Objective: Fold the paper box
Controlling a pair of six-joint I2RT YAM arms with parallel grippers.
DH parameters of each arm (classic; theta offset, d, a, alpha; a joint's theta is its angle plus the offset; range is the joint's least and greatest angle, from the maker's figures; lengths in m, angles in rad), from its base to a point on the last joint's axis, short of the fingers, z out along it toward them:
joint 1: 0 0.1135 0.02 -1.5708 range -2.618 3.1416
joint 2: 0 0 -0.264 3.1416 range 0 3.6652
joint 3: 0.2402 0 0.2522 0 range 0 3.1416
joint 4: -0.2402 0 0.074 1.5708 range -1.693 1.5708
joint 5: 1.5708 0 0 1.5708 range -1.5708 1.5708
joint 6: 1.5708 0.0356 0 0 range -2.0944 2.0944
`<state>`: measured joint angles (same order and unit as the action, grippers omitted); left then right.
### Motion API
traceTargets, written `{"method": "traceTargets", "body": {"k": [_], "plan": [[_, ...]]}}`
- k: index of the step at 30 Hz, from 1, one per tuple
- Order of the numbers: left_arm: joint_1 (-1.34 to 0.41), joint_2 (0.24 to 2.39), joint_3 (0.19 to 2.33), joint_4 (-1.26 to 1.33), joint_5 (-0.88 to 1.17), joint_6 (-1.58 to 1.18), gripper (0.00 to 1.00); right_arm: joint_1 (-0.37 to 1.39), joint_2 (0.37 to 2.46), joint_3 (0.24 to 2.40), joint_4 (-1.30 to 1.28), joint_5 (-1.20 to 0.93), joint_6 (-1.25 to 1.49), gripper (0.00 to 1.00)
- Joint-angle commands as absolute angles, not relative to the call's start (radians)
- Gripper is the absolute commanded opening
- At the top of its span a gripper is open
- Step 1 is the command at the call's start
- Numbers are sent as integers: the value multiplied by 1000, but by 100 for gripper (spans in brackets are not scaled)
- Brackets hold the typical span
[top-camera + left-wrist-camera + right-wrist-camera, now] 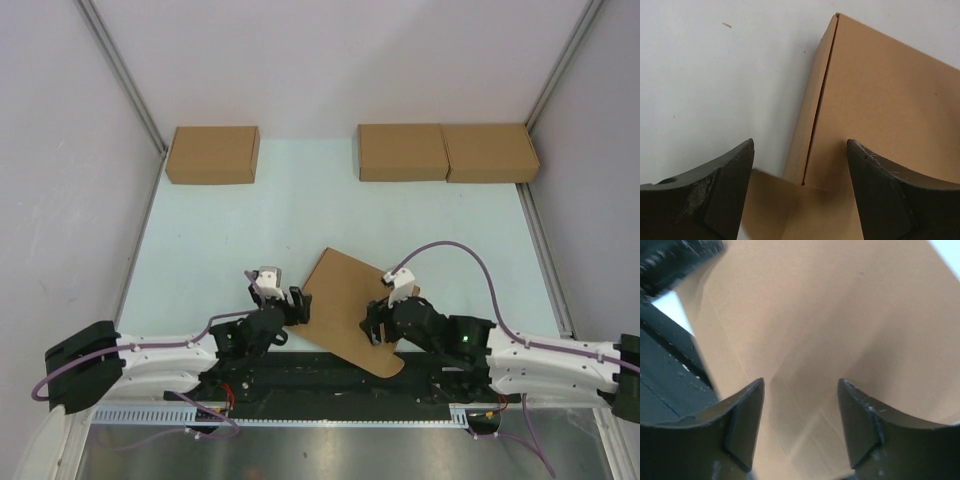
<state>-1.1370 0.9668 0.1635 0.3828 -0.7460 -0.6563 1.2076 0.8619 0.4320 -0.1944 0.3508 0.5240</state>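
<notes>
At the near edge of the table (300,220): paper box (345,315) – a brown cardboard panel lying skewed to the table's edges, one corner pointing to the far edge, a rounded tab (396,366) at its near corner by the arm bases.
Position between arms: the box lies between the two sets of fingers, and its right part is hidden under the right arm.
Long axis: cannot tell for certain. The visible outline is close to square.
Left fingers (294,303): spread wide, holding nothing. In the wrist view one finger (715,200) is over bare table and the other is over cardboard.
Key relation, left side: the box's left edge runs straight ahead from the gap between the left fingers. A narrow side flap (812,100) lies along that edge, set off from the main panel (880,100) by a slit.
Right fingers (375,325): apart, with no grip visible. The wrist view is blurred, with plain cardboard (830,315) filling most of it beyond both fingers (742,425).
Nearer arm: judged about equal – the left fingers are at the edge, the right ones over the panel.
Judgement for the next move: the left flap is probably the reachable fold line, since it lies lengthwise to the left fingers' approach.
Far edge of the table: three other cardboard boxes (212,154), one toward the left corner and two touching toward the right, well apart from the work.
</notes>
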Motion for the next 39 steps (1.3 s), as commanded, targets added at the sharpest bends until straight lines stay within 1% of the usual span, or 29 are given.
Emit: {"method": "traceTargets", "body": {"k": [1, 3, 4, 7, 12, 18, 22, 25, 26, 31, 37, 38, 39], "plan": [[-1117, 1028, 195, 381, -707, -701, 79, 1236, 676, 472, -366, 546, 684, 76], [-1115, 1066, 193, 382, -700, -704, 79, 1247, 615, 491, -444, 625, 736, 82], [-1115, 1080, 195, 383, -698, -709, 79, 1247, 597, 508, -481, 650, 812, 83], [-1114, 1133, 198, 394, -686, -718, 78, 1235, 587, 529, -615, 695, 912, 86], [-1114, 1209, 201, 440, -655, -719, 76, 1210, 696, 522, -699, 641, 1086, 88], [-1114, 1243, 221, 463, -637, -721, 74, 1198, 778, 519, -738, 686, 1195, 90], [-1114, 1220, 216, 451, -644, -719, 74, 1120, 810, 511, -762, 657, 1206, 91], [-1114, 1203, 199, 478, -647, -719, 74, 1065, 799, 471, -689, 594, 1145, 90], [-1114, 1200, 196, 494, -643, -716, 74, 1014, 799, 456, -626, 545, 1131, 90], [-1089, 1255, 242, 546, -594, -695, 75, 879, 825, 399, -412, 411, 1031, 82], [-1025, 1373, 285, 655, -500, -709, 75, 707, 986, 394, -131, 212, 896, 72], [-1013, 1384, 291, 666, -488, -712, 75, 690, 1003, 397, -68, 177, 867, 69], [-1000, 1406, 305, 685, -465, -712, 75, 646, 1050, 402, -42, 164, 855, 68]]}}
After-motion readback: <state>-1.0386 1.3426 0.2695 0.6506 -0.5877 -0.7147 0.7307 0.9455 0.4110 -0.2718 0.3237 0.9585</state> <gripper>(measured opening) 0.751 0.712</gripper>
